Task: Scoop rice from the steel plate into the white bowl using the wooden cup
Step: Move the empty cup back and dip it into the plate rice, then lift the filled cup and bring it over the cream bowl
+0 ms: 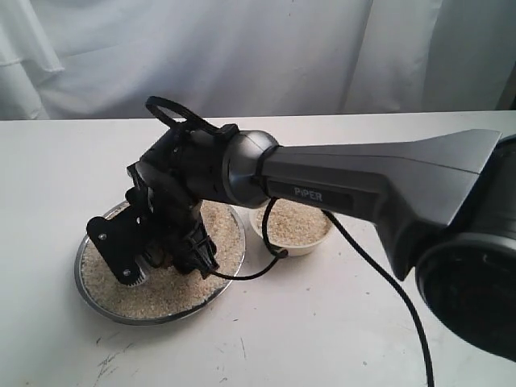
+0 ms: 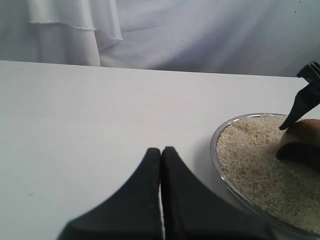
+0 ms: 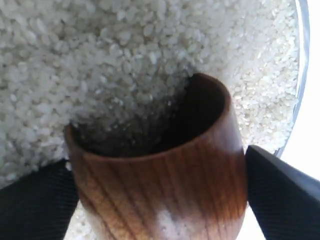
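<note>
Wooden cup [image 3: 165,190], pinched by the right tool [image 3: 157,205], tilts into rice [image 3: 100,65]; arm [image 1: 363,181] reads "PiPER".

This looks like a robot lab. A white table [image 1: 322,322] stands before a hung white cloth [image 1: 242,48]. A robot arm [image 1: 379,181] reaches over it.

White table [image 1: 339,322] with faint scuff marks, white curtain [image 1: 242,48] behind
</note>
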You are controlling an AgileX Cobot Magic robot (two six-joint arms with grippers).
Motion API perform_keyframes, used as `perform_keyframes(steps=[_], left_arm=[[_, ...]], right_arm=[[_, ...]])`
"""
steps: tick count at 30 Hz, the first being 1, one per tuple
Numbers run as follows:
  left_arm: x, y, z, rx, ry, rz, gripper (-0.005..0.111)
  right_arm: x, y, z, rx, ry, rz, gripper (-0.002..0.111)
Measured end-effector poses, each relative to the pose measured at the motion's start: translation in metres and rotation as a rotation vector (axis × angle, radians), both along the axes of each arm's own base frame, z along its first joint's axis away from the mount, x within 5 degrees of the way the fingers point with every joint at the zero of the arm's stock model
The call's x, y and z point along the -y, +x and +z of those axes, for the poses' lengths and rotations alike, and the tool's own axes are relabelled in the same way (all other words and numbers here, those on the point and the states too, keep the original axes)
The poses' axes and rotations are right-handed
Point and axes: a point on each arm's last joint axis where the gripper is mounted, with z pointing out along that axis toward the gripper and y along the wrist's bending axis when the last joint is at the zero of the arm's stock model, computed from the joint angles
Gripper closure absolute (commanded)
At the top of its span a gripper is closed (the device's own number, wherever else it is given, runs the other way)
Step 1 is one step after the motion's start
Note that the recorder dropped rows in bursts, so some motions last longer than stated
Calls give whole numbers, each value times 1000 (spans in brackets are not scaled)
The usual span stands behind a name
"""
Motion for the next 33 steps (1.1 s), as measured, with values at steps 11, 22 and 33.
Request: perform_keyframes(steps=[11, 22, 33], left_arm=[[0, 0, 0, 0, 0, 0, 107], [0, 0, 0, 0, 0, 0, 107], [0, 0, 0, 0, 0, 0, 107]], right_arm=[[8, 37, 37, -272, 285, -301, 108], [41, 66, 45, -443, 298, -459, 108], [91, 90, 92, -233, 206, -528, 108]])
